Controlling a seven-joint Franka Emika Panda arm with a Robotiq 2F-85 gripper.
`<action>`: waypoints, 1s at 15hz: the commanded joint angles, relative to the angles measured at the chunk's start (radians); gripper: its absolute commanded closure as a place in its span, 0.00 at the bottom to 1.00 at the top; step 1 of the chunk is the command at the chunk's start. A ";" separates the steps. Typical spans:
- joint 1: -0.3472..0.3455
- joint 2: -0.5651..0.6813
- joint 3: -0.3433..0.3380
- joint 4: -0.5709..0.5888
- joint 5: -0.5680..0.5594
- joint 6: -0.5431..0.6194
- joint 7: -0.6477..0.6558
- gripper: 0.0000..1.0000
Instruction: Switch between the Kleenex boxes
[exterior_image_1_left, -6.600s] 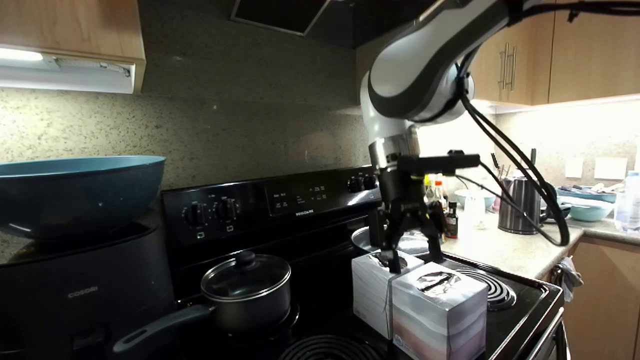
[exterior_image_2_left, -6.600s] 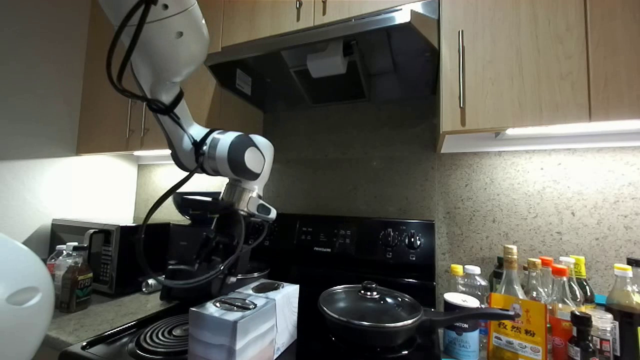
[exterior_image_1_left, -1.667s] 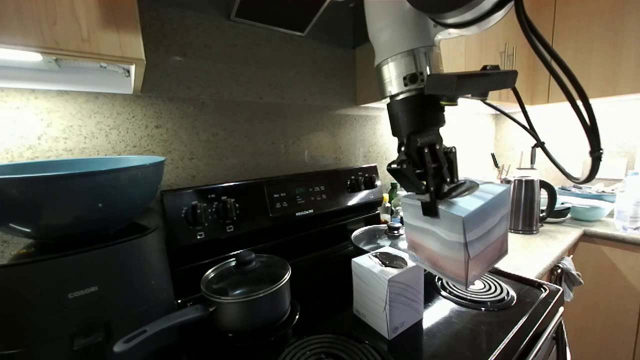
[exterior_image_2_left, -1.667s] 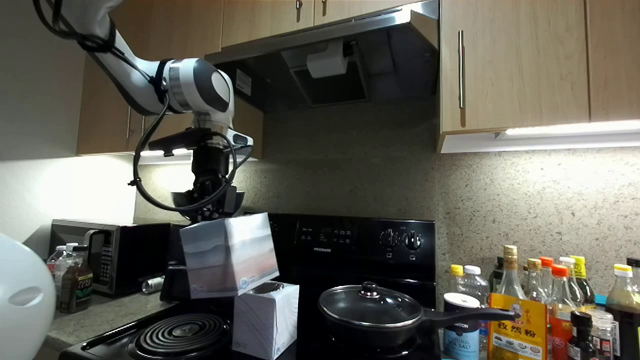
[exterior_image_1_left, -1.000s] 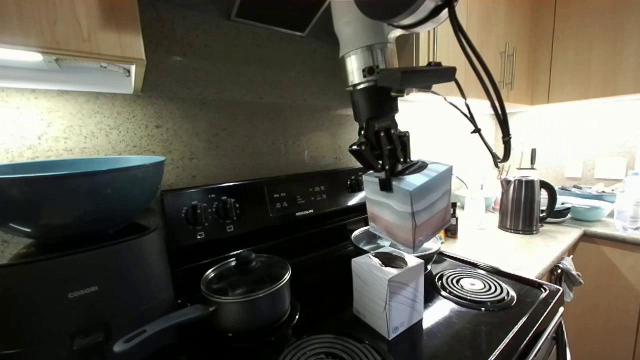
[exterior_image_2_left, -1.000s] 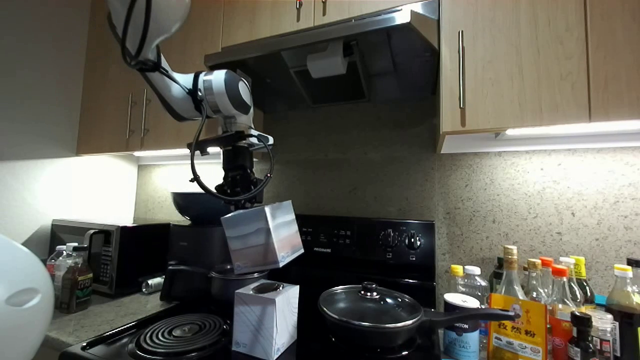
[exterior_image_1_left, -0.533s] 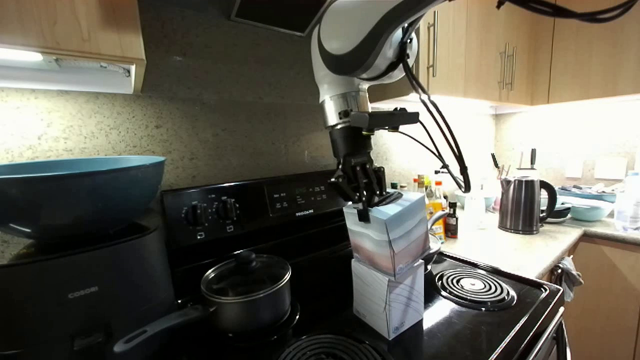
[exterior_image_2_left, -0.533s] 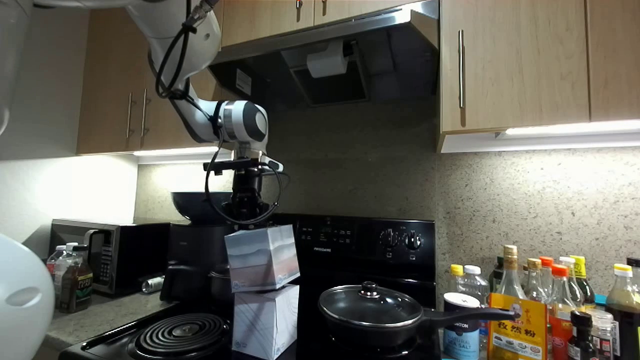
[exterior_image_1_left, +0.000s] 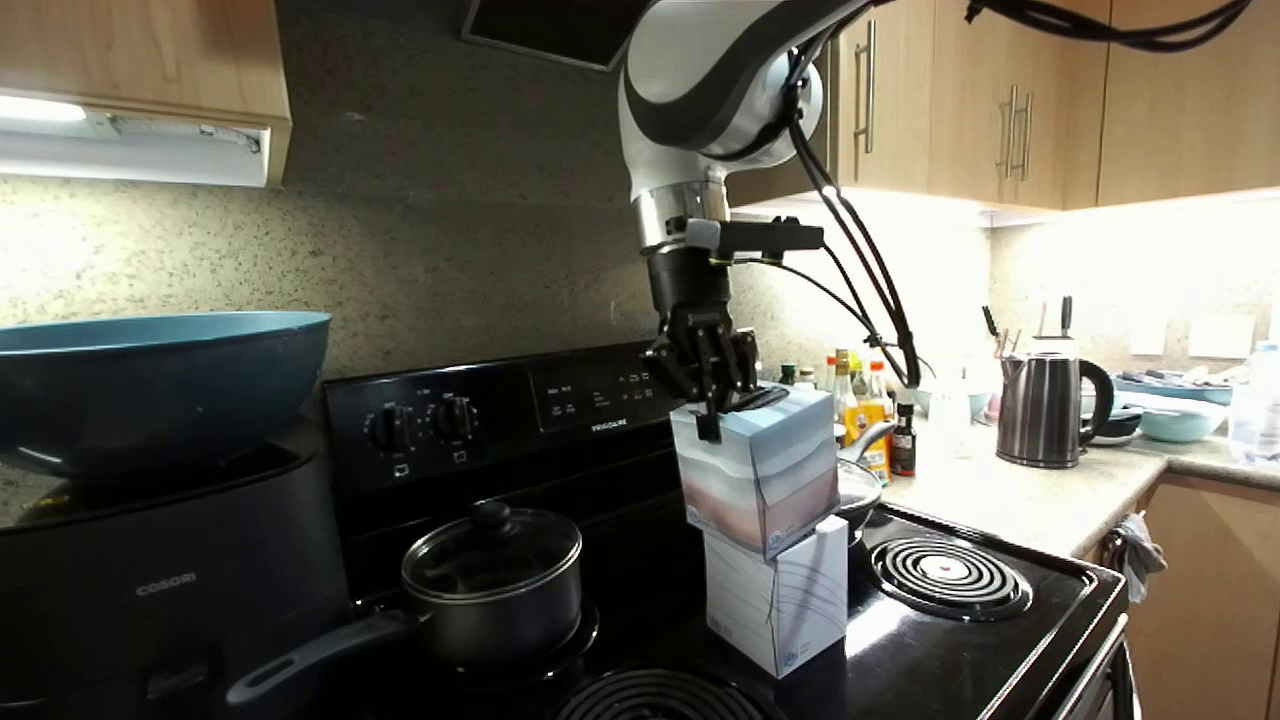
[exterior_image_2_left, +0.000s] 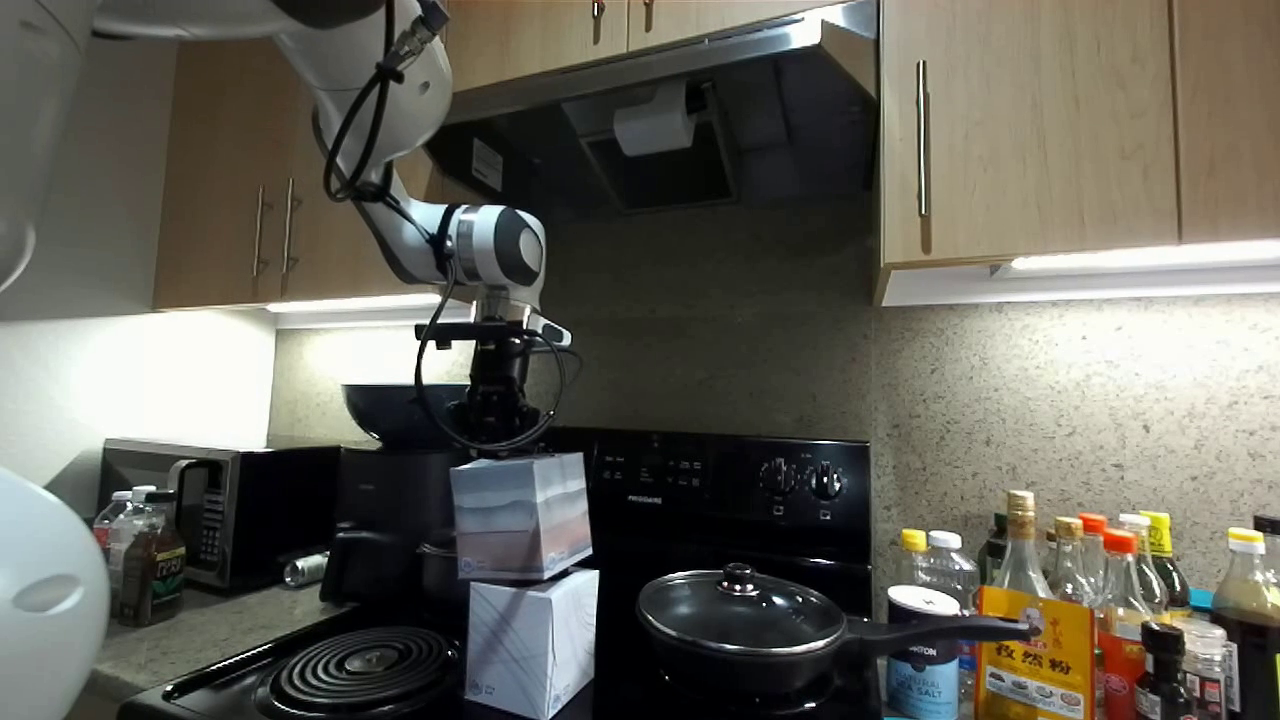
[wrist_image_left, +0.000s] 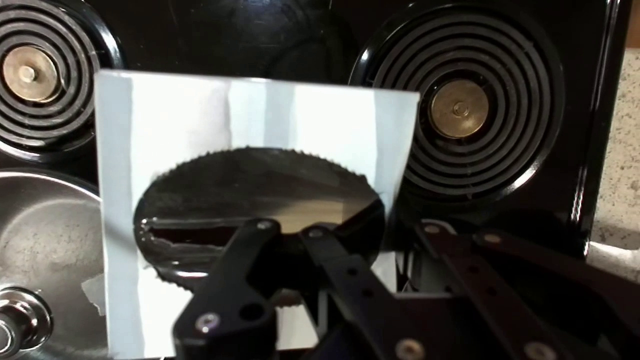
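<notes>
Gripper (exterior_image_1_left: 722, 412) clamped on one wall of the hill-print Kleenex box (exterior_image_1_left: 757, 475): outer finger (exterior_image_1_left: 708, 428) on the side, mate apparently down inside. Box slightly tilted, above the line-print Kleenex box (exterior_image_1_left: 775, 600), overhanging it toward 9 o'clock in an exterior view; base touching or just clear, can't tell. Lower one upright on the stovetop (exterior_image_1_left: 900, 660). Stack looks nearly finished; likely step: settle the held box on the other. Go slow, a one-wall pinch probably lets it swing; level it; let go only once the base sits flat.

Same view, clock centred on the lower box: coil burner (exterior_image_1_left: 950, 578) at 3, bottom-edge burner (exterior_image_1_left: 655, 695) at 8, saucepan (exterior_image_1_left: 505, 610) at 9, skillet (exterior_image_1_left: 858, 492) partly hidden at 1. Most room seems toward 4, but the stove rim (exterior_image_1_left: 1065, 630) lies that way. Wrist view: skillet lid (wrist_image_left: 50, 235) shows past the box edge at 8 o'clock; watch corners.
</notes>
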 joint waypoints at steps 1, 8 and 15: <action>-0.006 -0.026 -0.025 -0.023 0.058 0.023 -0.032 0.99; -0.013 -0.060 -0.059 -0.049 0.065 0.056 -0.016 0.99; -0.017 -0.052 -0.074 -0.082 0.106 0.044 -0.030 0.99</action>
